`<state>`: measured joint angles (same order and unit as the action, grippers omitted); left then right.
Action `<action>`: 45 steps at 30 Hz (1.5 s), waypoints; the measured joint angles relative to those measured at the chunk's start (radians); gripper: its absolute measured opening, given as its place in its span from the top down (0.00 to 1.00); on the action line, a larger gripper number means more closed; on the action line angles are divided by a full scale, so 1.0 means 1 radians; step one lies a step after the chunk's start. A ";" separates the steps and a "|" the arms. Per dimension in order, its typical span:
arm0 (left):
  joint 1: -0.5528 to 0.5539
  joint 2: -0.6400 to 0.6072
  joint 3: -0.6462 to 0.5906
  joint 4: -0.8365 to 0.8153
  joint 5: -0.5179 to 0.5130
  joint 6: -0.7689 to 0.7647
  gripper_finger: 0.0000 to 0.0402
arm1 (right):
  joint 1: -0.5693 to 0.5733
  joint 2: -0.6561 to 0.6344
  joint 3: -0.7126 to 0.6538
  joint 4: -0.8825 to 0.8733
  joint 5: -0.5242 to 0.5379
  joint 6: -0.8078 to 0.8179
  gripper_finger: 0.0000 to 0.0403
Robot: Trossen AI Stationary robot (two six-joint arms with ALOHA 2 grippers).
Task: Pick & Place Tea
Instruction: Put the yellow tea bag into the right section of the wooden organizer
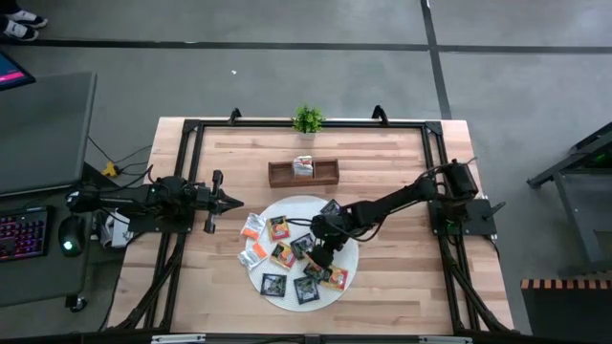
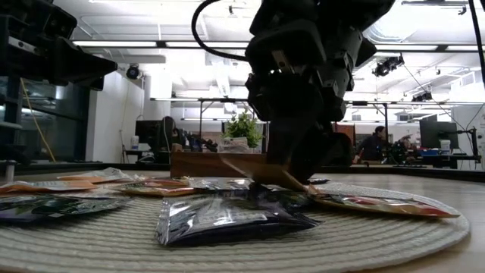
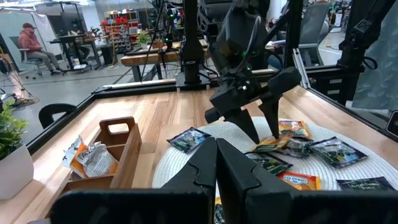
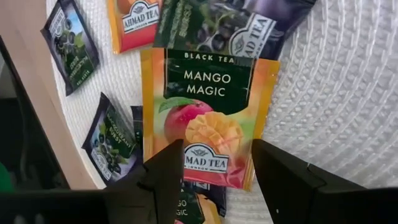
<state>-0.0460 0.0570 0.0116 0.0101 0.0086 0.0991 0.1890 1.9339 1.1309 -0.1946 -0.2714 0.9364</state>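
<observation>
The right gripper (image 4: 214, 171) hangs over the round mat (image 4: 336, 93) with its fingers parted, straddling the near edge of the Mango Magic sachet (image 4: 208, 118), which lies tilted between and just ahead of them, not yet pinched. The left gripper (image 1: 232, 202), closed, waits well apart beside the mat; the tray (image 1: 279, 174) sits beyond it.
</observation>
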 joint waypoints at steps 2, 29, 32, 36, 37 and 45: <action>0.000 0.000 0.000 0.000 0.000 0.000 1.00 | 0.000 0.000 0.000 0.006 0.000 0.006 0.54; 0.000 0.000 0.000 0.000 0.000 0.000 1.00 | 0.000 -0.023 0.000 -0.016 0.054 -0.002 0.54; 0.000 0.000 0.000 0.000 0.000 0.000 1.00 | 0.001 -0.032 0.001 -0.016 0.061 -0.002 0.54; 0.000 0.000 0.000 0.000 0.000 0.000 1.00 | 0.001 -0.047 0.001 -0.018 0.066 -0.007 0.54; 0.000 0.000 0.000 0.000 0.000 0.000 1.00 | 0.000 -0.047 0.001 -0.022 0.069 -0.011 0.54; 0.000 0.000 0.000 0.000 0.000 0.000 1.00 | -0.017 -0.047 0.001 -0.082 0.116 -0.054 0.54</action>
<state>-0.0458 0.0570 0.0116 0.0101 0.0086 0.0990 0.1721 1.8870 1.1320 -0.2763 -0.1556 0.8819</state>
